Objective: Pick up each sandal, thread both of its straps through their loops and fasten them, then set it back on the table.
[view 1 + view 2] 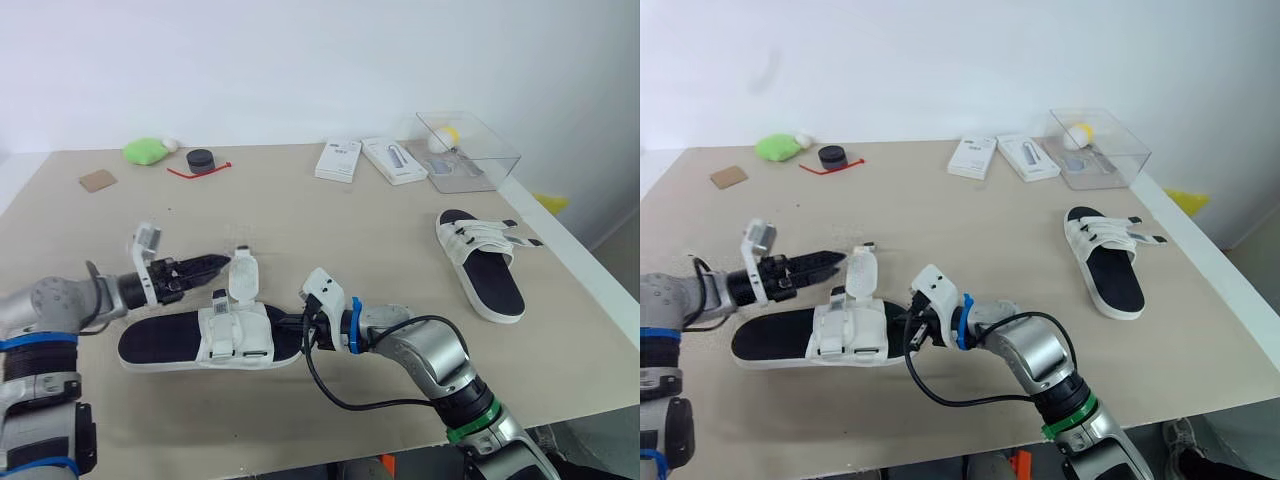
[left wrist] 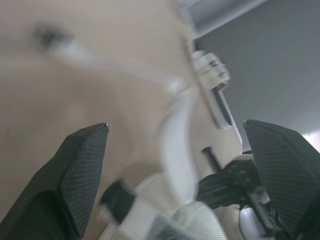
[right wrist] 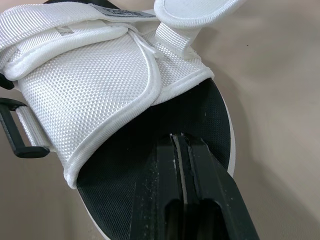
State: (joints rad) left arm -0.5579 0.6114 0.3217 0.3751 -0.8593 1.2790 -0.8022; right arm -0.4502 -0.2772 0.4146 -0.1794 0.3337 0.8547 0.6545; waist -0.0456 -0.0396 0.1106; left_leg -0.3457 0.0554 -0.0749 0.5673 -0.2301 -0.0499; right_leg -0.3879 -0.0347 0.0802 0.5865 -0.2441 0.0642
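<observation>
Beige table (image 1: 300, 215); box (image 1: 339, 160) print illegible; closed right gripper (image 3: 181, 138) touching sandal (image 1: 160, 342)

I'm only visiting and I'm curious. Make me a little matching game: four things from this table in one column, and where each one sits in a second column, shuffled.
Things:
1. near sandal
2. far sandal
3. clear box
4. green lump

Places:
A. far edge of the table, left part
B. between the left gripper and the right gripper
C. far right corner
D. alone on the right side

Pairs: 1-B, 2-D, 3-C, 4-A
</observation>
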